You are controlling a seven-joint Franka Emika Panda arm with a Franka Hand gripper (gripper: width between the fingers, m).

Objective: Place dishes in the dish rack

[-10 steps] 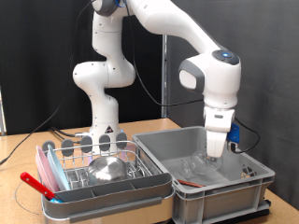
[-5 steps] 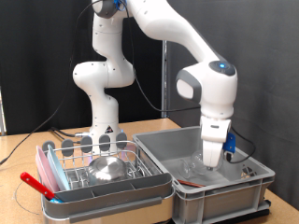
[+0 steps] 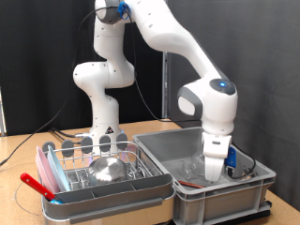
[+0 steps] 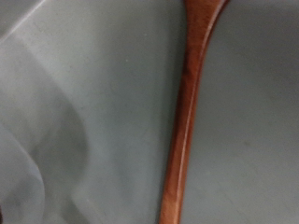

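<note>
The dish rack (image 3: 141,172), silver wire in a grey tray with pink and light blue plates at its edge, stands at the exterior view's lower left. A shiny steel bowl (image 3: 106,169) lies in it. My gripper (image 3: 214,172) reaches down into the deep grey plastic bin (image 3: 225,195) to the rack's right, its fingertips still well above the bin floor. A clear glass piece (image 3: 191,168) shows faintly in the bin beside it. The wrist view shows a brown wooden utensil handle (image 4: 185,112) lying on the grey bin floor (image 4: 84,103), below the hand; no fingers show there.
The robot's base (image 3: 103,112) stands behind the rack. A red piece (image 3: 37,182) sticks out at the rack's left corner. Both containers sit on a wooden table (image 3: 14,150), with a dark curtain behind.
The arm has lowered the gripper deeper into the grey bin over the last second. The rack and the bowl have not moved.
</note>
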